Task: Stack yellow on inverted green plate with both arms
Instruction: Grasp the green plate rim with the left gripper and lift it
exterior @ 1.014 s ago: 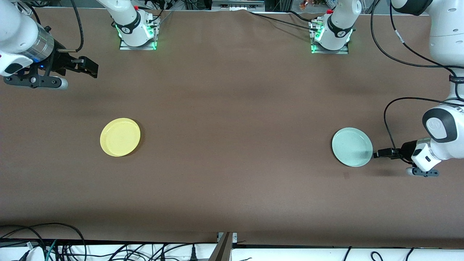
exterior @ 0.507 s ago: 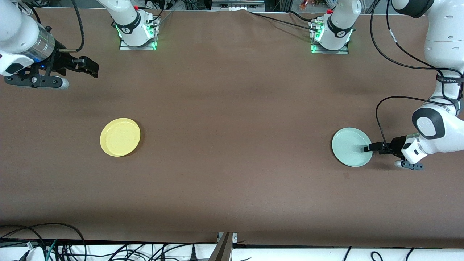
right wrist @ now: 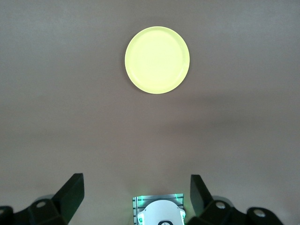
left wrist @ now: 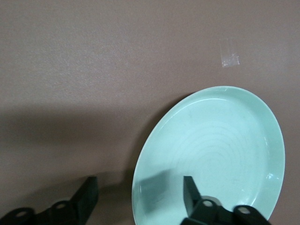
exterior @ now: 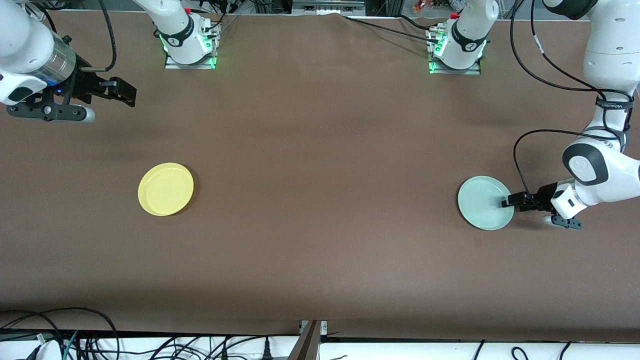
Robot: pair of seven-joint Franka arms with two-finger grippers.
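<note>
The brown table (exterior: 320, 200) carries the upright green plate (exterior: 484, 202). The left gripper (exterior: 506, 201) straddles its rim, fingers (left wrist: 190, 190) wide; it should close squarely before flipping. The right gripper (exterior: 127, 95) waits, spread wide, the yellow plate (exterior: 165, 188) well apart from it.

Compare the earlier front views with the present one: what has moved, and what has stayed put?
The left pincer moved in from beside the green plate and now straddles its rim, fingers open, one over the plate and one outside it. The plate is not yet lifted. The yellow plate has not moved, and the right pincer waits, open, above the table as before.
</note>
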